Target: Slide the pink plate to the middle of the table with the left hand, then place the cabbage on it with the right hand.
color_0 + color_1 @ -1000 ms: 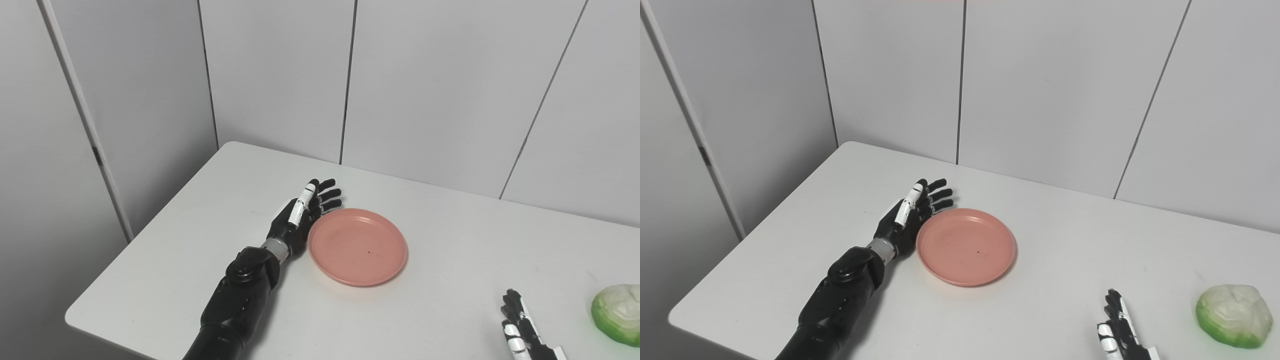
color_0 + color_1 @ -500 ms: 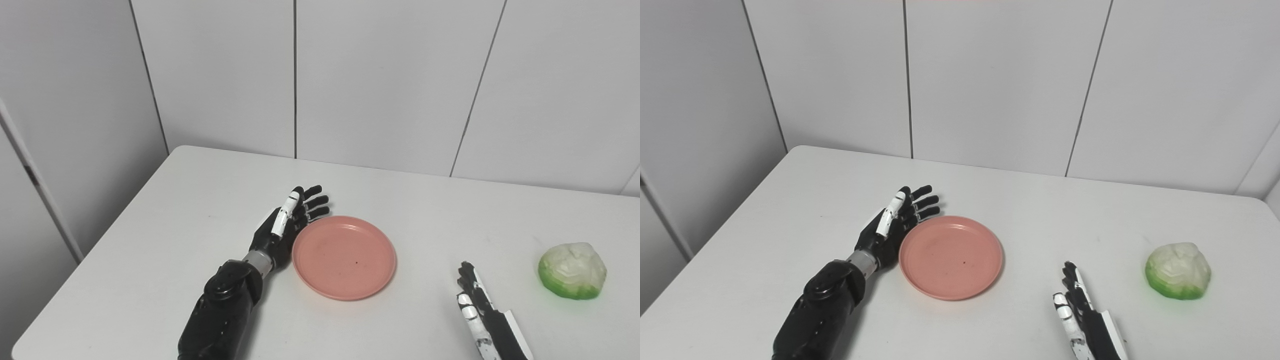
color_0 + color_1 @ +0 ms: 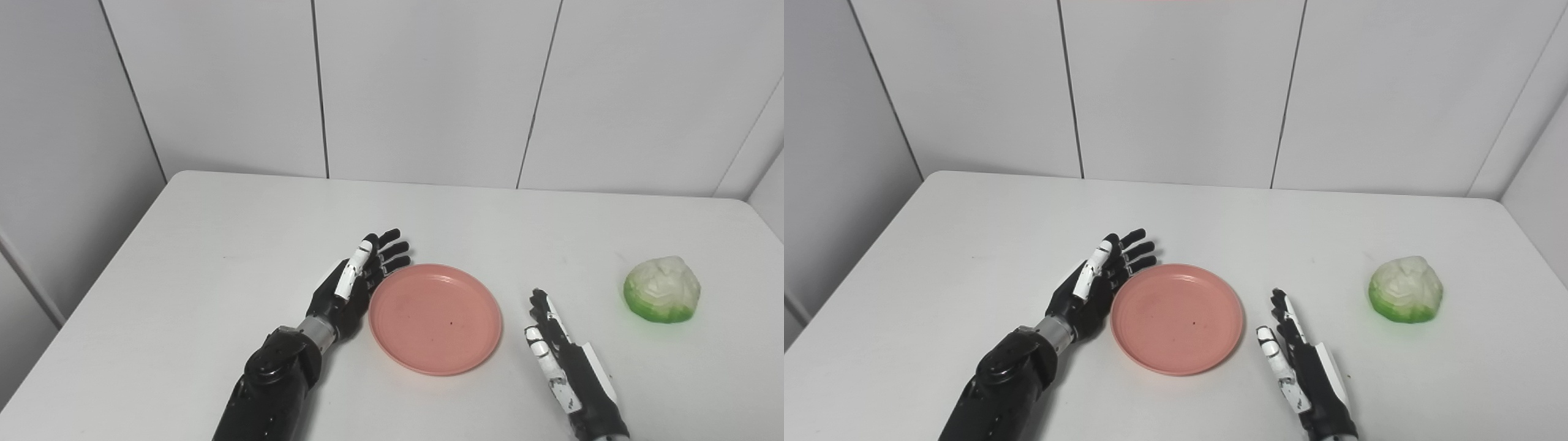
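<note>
Item: pink plate (image 3: 435, 318). It was recorded on the white surface (image 3: 202, 245) at the lower centre of the frame, empty, with the left robot hand (image 3: 355, 283) set edge-on against its left rim, fingers spread and nothing held.

Item: cabbage (image 3: 662, 289). It was located at the right of the frame, well apart from the plate and untouched.

Item: right robot hand (image 3: 560, 355). It was noted just beside the plate's right rim, fingers extended and apart, nothing held.

Change: across the preceding second the whole view was shifted rightward by the camera. Against the left robot hand the plate was found in the same contact throughout. The right robot hand was brought further up into the frame.

Assessment: the slide was judged finished or nearly so; the cabbage pickup was not yet begun.
</note>
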You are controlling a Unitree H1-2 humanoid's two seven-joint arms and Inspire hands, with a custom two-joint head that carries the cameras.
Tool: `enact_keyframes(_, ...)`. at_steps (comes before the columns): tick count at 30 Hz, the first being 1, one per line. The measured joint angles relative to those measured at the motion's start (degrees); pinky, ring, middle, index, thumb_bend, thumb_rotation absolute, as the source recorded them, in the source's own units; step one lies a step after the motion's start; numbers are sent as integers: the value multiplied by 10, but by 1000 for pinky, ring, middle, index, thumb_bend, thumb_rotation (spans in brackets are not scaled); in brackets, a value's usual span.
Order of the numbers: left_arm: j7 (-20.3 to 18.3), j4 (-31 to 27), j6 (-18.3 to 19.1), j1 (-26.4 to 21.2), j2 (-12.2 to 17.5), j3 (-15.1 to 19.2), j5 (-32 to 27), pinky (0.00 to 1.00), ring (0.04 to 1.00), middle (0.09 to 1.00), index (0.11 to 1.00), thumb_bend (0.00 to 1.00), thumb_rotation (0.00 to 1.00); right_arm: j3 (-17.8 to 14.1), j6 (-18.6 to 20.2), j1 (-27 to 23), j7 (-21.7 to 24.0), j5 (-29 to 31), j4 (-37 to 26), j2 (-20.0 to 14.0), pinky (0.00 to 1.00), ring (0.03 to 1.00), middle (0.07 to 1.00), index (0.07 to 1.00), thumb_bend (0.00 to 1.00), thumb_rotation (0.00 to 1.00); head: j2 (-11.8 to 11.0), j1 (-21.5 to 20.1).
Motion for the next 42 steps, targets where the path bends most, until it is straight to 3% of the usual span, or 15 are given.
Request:
enact_keyframes(13, -21, -15, 8, 15, 6, -4, -2, 906, 908, 910, 903, 438, 1000, 7, 13, 0, -18, -20, -3, 19, 960, 976, 990, 1000, 411, 1000, 11, -64)
enact_keyframes(31, -64, 47, -52, 2, 22, 12, -15, 872, 890, 898, 888, 473, 1000, 12, 19, -7, -31, -39, 3, 24, 964, 972, 983, 1000, 437, 1000, 6, -138)
enact_keyframes(38, -66, 59, -62, -2, 21, 13, -22, 874, 889, 898, 887, 464, 1000, 20, 18, -12, -41, -86, 3, 12, 921, 960, 980, 999, 364, 1000, -1, -174)
enact_keyframes(42, -66, 66, -70, -5, 21, 12, -22, 861, 879, 889, 880, 476, 1000, 20, 18, -13, -51, -118, -5, 9, 883, 928, 944, 955, 414, 874, -3, -185)
